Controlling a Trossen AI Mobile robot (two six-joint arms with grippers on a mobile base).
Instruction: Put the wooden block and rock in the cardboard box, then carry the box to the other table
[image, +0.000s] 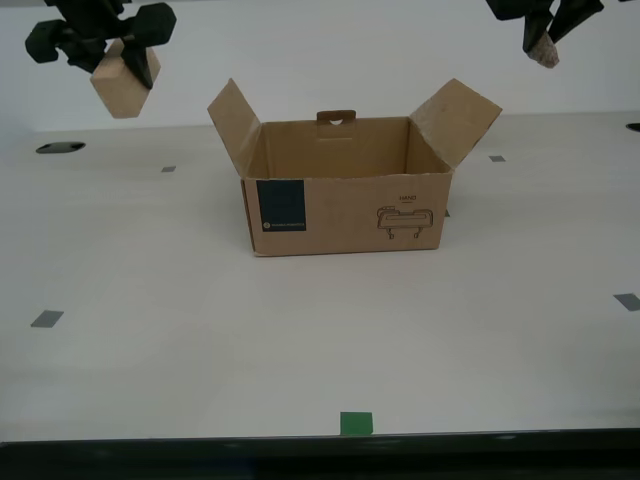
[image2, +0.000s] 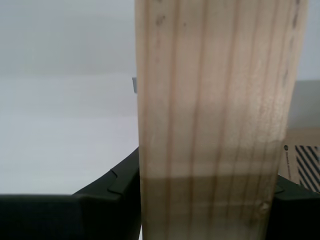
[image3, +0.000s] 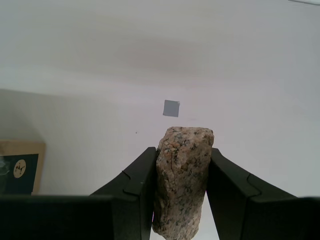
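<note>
My second gripper (image: 120, 62) is clamping the wooden block (image: 122, 85) and my first gripper (image: 545, 40) the rock (image: 545, 52), both raised outboard of the cardboard box (image: 345, 205). Next move: centring each above the opening before releasing.

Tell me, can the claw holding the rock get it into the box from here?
Probably yes: my first claw holds the rock above the box, whose flaps are open and nothing lies between.

Smooth pale table (image: 200, 350): grey tape squares scattered, e.g. (image: 46, 319), (image: 627, 301), (image: 168, 169), (image: 497, 158). Green tape square (image: 356, 423) at near edge. Dark oval hole (image: 60, 147) toward exterior view's left. White wall (image: 330, 50) behind.
</note>
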